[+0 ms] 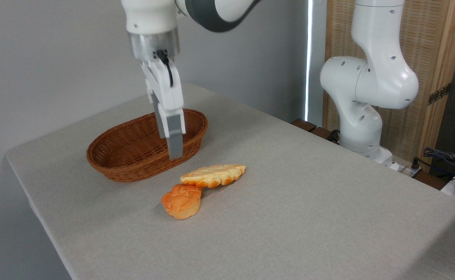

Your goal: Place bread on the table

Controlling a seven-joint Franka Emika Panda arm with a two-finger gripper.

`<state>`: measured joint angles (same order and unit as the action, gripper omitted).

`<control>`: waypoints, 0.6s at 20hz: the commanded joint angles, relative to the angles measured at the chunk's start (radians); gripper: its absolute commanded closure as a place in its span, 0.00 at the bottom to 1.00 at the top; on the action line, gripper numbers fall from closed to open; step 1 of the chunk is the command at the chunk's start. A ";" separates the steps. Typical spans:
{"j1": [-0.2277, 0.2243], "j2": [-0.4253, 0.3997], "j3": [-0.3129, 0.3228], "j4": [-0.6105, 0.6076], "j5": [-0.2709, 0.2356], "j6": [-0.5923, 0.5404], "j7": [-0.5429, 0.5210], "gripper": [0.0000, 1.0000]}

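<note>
The bread [213, 175], a flat pale golden leaf-shaped pastry, lies on the grey-beige table [309, 217] just in front of the basket. Its left end rests against a rounder deep-orange bun [182, 200]. My gripper [169, 147] hangs pointing down over the right half of the brown wicker basket [134, 155], up and to the left of the bread and clear of it. I see the gripper nearly edge-on, one finger partly behind the other, with a gap and nothing held between them.
The basket looks empty inside. The arm's white base [361, 116] stands past the table's far right edge, with cables [445, 159] beside it. A grey wall runs behind the table.
</note>
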<state>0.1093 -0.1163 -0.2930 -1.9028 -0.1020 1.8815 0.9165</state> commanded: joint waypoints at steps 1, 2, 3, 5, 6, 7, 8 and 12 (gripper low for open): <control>-0.008 0.010 -0.021 0.031 0.051 0.025 -0.163 0.00; -0.007 0.012 -0.035 0.033 0.097 0.025 -0.245 0.00; -0.007 0.021 -0.043 0.033 0.141 0.027 -0.321 0.00; -0.008 0.040 -0.061 0.034 0.208 0.027 -0.434 0.00; -0.007 0.047 -0.072 0.034 0.215 0.027 -0.455 0.00; -0.008 0.053 -0.075 0.034 0.217 0.025 -0.453 0.00; -0.008 0.055 -0.075 0.034 0.215 0.025 -0.444 0.00; -0.005 0.067 -0.064 0.034 0.142 0.030 -0.439 0.00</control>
<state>0.1084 -0.0615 -0.3696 -1.8836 0.0875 1.9029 0.4889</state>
